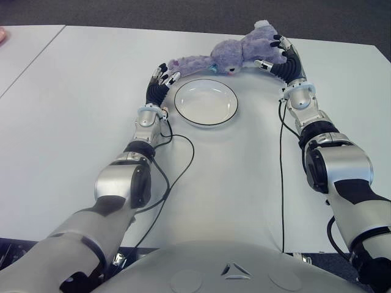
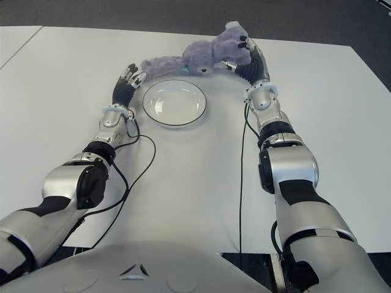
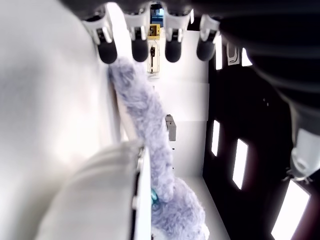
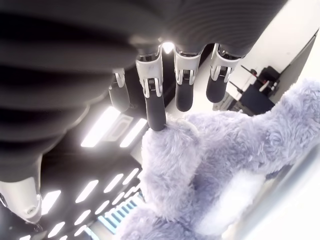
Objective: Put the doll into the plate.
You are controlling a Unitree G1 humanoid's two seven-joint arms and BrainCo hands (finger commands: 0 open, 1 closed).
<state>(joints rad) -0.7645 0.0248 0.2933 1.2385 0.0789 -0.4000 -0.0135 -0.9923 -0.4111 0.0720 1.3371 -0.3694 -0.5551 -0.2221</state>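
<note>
Now I have the doll (image 1: pixel 238 54) behind the plate (image 1: pixel 206 102).
My right hand (image 1: pixel 276 54) grips its head, left hand (image 1: pixel 164 75) open at its legs; it could sag and miss.

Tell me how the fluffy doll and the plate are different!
The doll is purple and furry; the plate is white, smooth and shiny with a dark rim. The doll is long and stretched out between the left hand and right hand; the plate is round and no hand is holding it. The doll shows just beyond the plate's far rim, not inside it. Both are over the white table.
</note>
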